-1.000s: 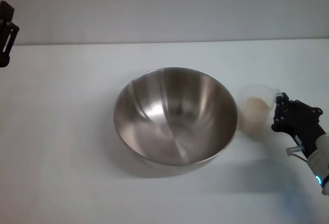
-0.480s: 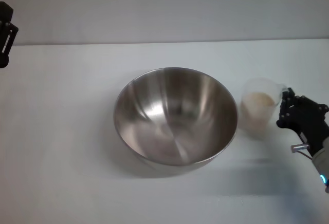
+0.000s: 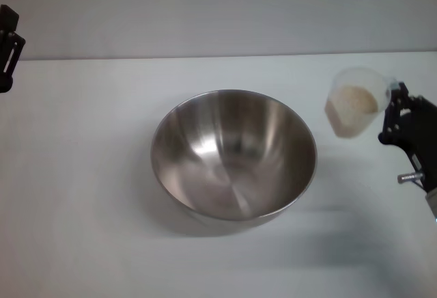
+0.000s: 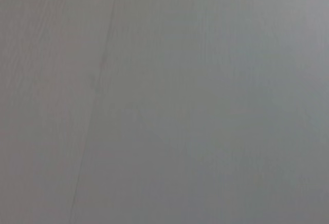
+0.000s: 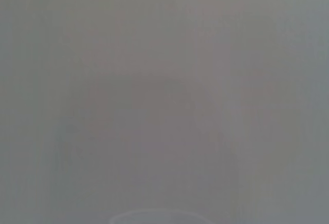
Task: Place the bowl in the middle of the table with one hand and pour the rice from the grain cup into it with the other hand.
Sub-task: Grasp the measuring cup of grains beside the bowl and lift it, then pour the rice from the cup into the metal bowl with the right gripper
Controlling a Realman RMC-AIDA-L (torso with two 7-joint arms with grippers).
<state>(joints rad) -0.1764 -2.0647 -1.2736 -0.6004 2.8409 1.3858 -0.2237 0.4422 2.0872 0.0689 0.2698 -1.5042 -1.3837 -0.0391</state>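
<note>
The bowl [image 3: 233,154] is sitting in the middle of the table [image 3: 82,195], its shiny inside holding nothing. At the right edge of the frame the right gripper [image 3: 395,110] is pinching the grain cup [image 3: 356,103] by its side and holding it in the air, tilted a little, to the right of the bowl and apart from it. The rice [image 3: 353,100] is lying heaped inside the cup. The left gripper [image 3: 7,48] is hanging at the upper left edge; I cannot tell how its claw stands.
</note>
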